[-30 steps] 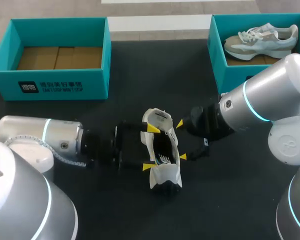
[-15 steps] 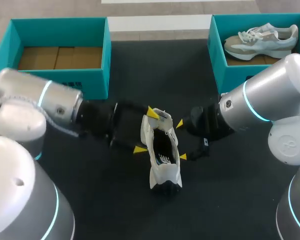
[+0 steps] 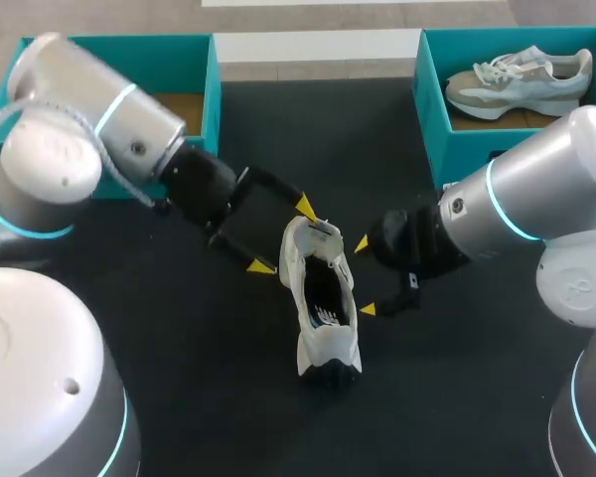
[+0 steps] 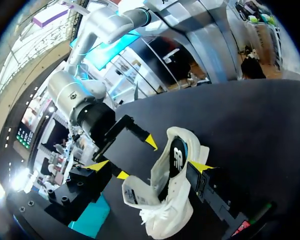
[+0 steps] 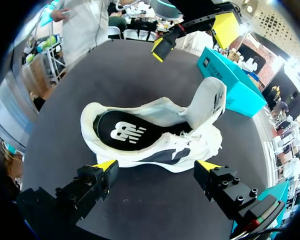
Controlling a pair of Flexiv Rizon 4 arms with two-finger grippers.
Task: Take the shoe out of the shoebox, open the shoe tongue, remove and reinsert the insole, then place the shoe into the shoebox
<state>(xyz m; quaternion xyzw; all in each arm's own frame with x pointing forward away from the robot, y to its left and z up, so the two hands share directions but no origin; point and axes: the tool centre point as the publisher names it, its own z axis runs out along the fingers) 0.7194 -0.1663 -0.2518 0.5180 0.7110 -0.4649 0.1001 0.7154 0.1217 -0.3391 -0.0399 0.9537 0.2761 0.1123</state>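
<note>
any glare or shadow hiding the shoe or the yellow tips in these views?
Head view: even light, the white shoe stands out on the dark table, and the tips of the left gripper and right gripper are clear. Left wrist view: bright room lights beyond the table, shoe unaffected. Right wrist view: faint sheen on the table, insole plainly visible, no hard shadows.

The place was an exhibition hall: a grey left arm (image 3: 109, 119) and right arm (image 3: 536, 199) hung over a black surface (image 3: 179, 328) bearing a left shoebox (image 3: 119, 164) and a right shoebox (image 3: 432, 109), both teal.
</note>
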